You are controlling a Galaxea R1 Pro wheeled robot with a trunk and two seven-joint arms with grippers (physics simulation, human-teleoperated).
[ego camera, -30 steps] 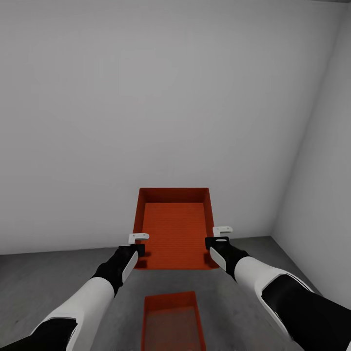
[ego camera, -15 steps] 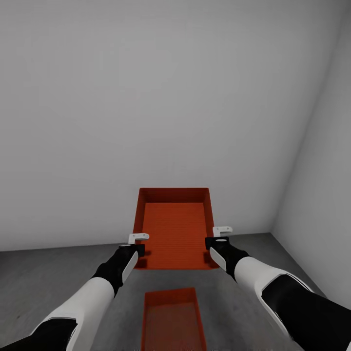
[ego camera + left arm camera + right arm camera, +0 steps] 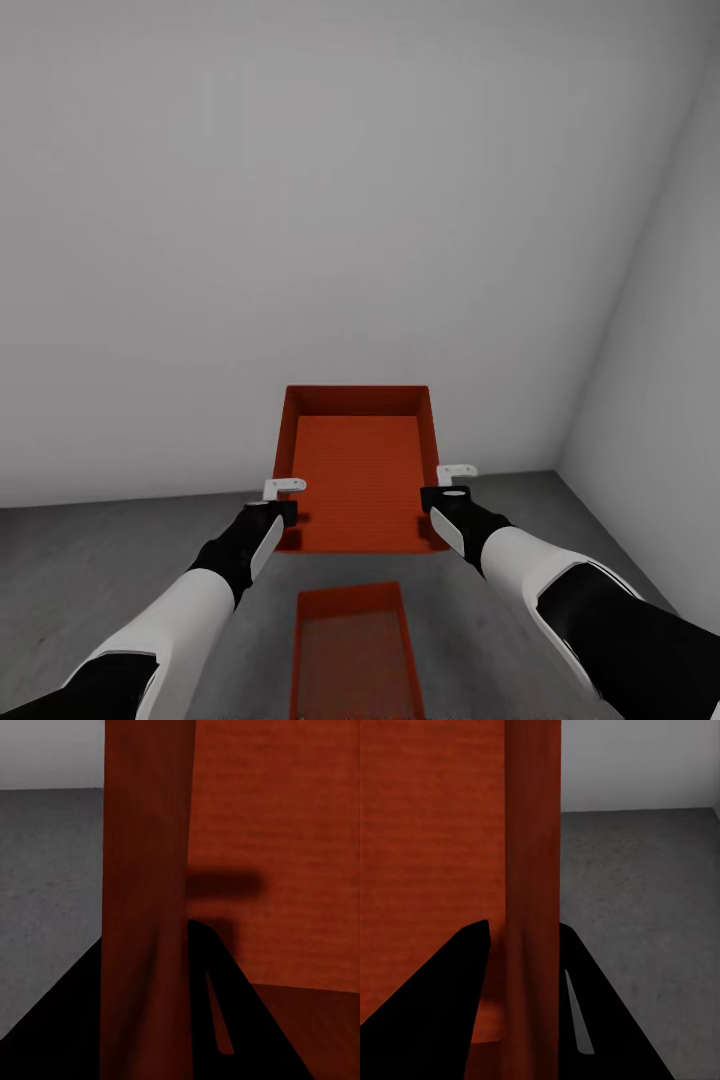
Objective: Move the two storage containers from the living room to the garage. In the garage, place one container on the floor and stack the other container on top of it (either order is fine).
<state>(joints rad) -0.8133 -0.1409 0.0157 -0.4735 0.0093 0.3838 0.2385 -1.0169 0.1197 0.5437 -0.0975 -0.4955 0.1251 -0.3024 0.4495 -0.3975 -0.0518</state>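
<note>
garage floor (image 3: 100, 570) – lower container (image 3: 353, 650) cut off, near end

Both arms reach forward, left gripper (image 3: 284, 498) and right gripper (image 3: 452, 480) seemingly clamped.

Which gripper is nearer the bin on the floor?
Neither clearly. The left gripper and right gripper each clamp a side wall of the raised bin, above and either side of the floor bin.
</note>
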